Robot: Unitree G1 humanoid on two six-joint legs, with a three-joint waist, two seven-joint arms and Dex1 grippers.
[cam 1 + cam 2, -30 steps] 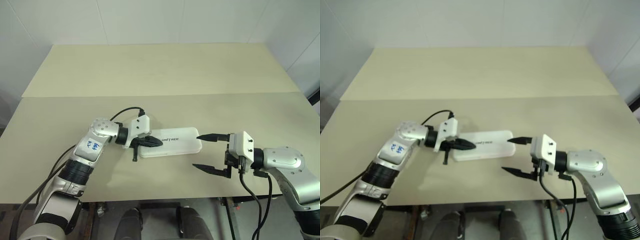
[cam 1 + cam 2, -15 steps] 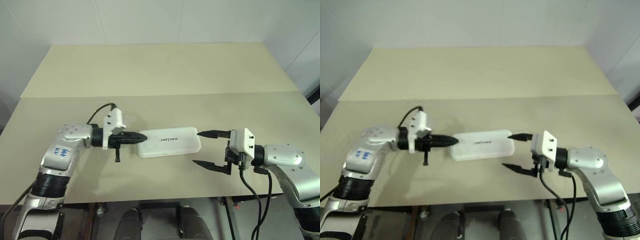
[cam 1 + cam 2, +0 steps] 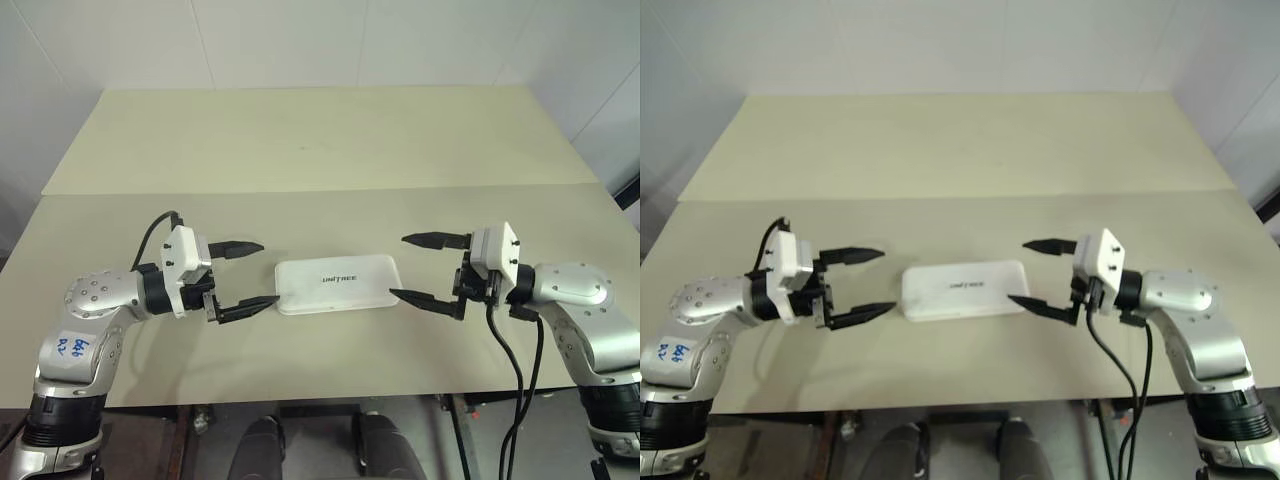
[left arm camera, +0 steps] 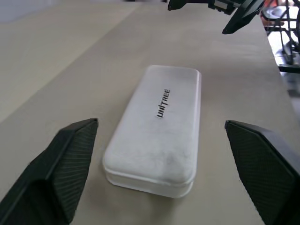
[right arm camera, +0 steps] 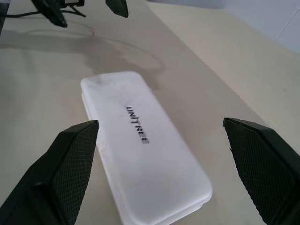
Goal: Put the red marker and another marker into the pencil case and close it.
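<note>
now the pencil case lies shut and flat on the counter, its inside hidden, between left gripper and right gripper, both fingers wide, holding nothing.

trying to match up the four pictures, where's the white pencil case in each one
Left eye view: the pencil case lies shut at table centre, between the two end effectors.
Right eye view: centre too, a little further left.
Left wrist view: middle, running away from the camera.
Right wrist view: middle, running toward the lower right.
Shared landmark: the dark lettering on its lid.
</note>
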